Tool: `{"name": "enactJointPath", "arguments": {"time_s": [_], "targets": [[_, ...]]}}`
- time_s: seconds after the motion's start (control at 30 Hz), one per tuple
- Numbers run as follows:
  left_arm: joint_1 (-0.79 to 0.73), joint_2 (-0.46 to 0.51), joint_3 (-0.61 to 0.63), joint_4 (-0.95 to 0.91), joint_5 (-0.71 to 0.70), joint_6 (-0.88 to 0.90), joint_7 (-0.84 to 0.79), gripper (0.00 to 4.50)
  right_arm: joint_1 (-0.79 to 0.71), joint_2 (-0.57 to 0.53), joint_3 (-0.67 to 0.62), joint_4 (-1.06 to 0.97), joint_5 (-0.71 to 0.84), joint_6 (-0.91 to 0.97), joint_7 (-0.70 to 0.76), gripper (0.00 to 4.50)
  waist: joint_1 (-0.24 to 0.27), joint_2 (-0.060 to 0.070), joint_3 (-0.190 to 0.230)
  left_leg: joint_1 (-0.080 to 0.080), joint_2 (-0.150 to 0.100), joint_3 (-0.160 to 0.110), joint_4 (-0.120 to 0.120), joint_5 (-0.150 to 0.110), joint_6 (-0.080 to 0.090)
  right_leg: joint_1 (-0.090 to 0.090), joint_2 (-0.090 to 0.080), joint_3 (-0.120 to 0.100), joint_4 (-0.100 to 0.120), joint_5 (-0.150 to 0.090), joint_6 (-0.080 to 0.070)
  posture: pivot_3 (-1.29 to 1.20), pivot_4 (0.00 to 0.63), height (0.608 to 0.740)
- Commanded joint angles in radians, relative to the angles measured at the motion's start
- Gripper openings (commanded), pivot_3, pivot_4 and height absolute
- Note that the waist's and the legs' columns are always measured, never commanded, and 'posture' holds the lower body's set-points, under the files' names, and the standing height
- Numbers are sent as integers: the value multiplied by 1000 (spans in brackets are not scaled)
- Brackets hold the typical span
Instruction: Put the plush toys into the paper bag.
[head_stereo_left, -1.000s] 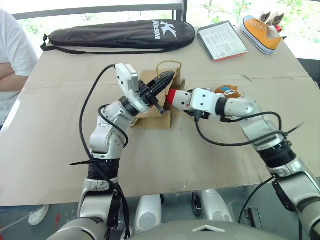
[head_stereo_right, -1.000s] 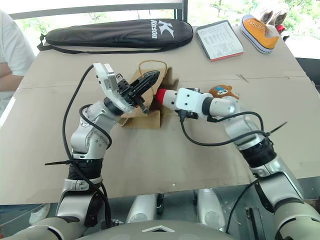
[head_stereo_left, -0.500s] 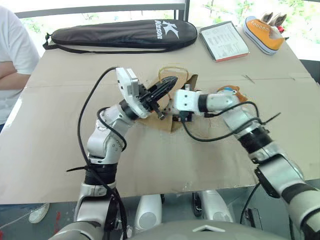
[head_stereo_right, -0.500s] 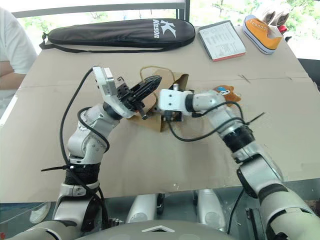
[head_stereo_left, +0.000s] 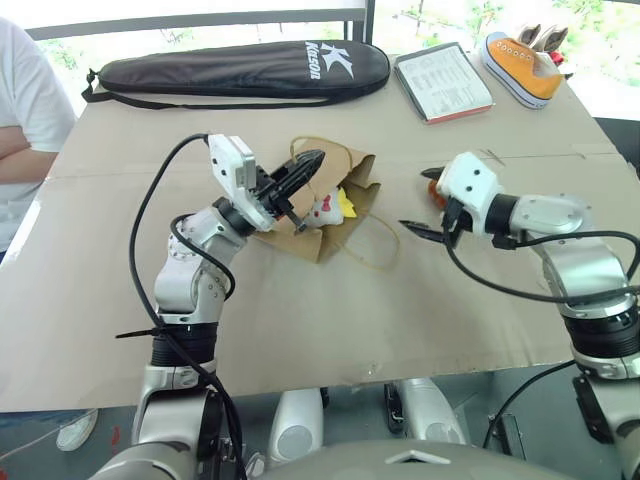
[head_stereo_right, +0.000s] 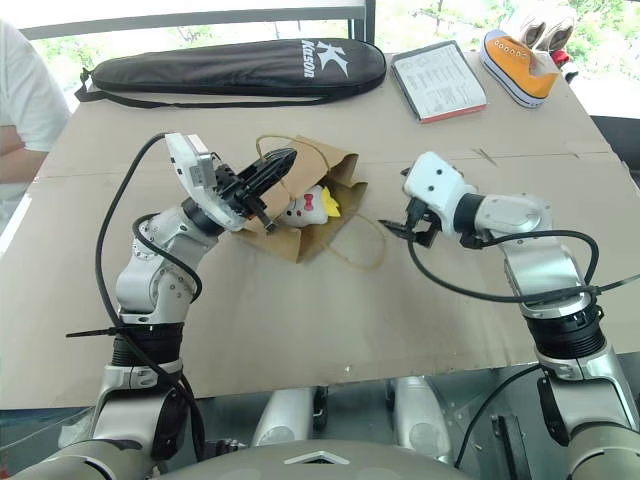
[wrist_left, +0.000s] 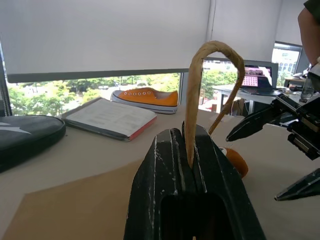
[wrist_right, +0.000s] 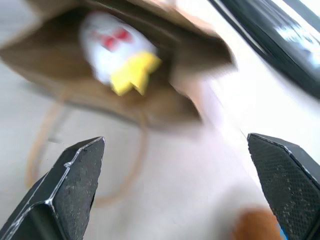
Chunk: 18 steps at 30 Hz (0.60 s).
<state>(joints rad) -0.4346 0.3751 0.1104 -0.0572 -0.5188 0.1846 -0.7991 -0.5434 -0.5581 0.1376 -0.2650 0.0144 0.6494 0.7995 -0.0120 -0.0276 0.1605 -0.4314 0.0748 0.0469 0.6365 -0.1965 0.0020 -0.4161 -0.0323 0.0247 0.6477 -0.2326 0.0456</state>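
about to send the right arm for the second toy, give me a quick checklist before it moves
1. Left gripper shut on the paper bag's loop handle: ok.
2. Paper bag mouth open toward the right arm: ok.
3. White plush inside the bag: ok.
4. Right gripper open and empty: ok.
5. Bear plush in the bag: not ok, it lies on the table by the right gripper.
6. Bear's whole outline visible for a grasp: cannot tell, the wrist hides most of it.
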Motion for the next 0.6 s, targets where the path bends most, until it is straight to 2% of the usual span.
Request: {"name": "enactJointPath", "arguments": {"time_s": [0.03,0.07,0.17,0.23,0.27,0.3,0.4,0.47,0.6], "targets": [[-34,-4,11,-18,7,-18,24,0,-114,60,-22,235,-75,99,-184,4450,-4,0,0,0,0,0,0,0,0,0,0,0,0,0,0,0,150,740],[-37,-9,7,-21,9,-19,28,0,-148,60,20,342,-127,59,-227,4450,-3,0,0,0,0,0,1,0,0,0,0,0,0,0,0,0,150,740],[-43,-16,0,-27,12,-16,36,0,-208,65,70,533,-175,-20,-256,3767,0,0,0,0,0,0,1,0,0,0,0,1,0,0,0,0,150,740],[-46,-17,-2,-34,10,-11,41,0,-234,64,81,621,-183,-53,-257,2698,2,0,0,-1,0,0,-1,0,0,0,0,0,-2,1,1,0,150,740],[-48,-14,1,-40,6,-5,44,0,-238,57,70,622,-173,-59,-247,2482,1,0,0,-1,0,0,-1,0,0,0,0,1,-2,1,1,0,150,740],[-49,-14,6,-45,0,0,49,0,-230,38,68,593,-170,-59,-225,2252,1,0,0,-2,0,0,-1,0,0,0,0,1,-2,1,2,0,150,740],[-47,-20,17,-58,-24,18,60,0,-183,8,20,439,-95,-61,-149,875,7,0,0,-2,0,0,-1,0,0,0,0,0,-2,1,2,0,150,740],[-46,-27,25,-67,-44,37,73,0,-129,-4,-5,279,-15,-72,-71,137,4,0,0,-2,0,0,-1,0,0,0,0,0,-2,1,2,0,150,740],[-49,-32,32,-84,-95,80,67,0,-35,22,38,-25,103,-76,27,29,-6,0,0,-1,0,-1,-1,0,0,0,1,0,-2,1,2,0,150,740]]}}
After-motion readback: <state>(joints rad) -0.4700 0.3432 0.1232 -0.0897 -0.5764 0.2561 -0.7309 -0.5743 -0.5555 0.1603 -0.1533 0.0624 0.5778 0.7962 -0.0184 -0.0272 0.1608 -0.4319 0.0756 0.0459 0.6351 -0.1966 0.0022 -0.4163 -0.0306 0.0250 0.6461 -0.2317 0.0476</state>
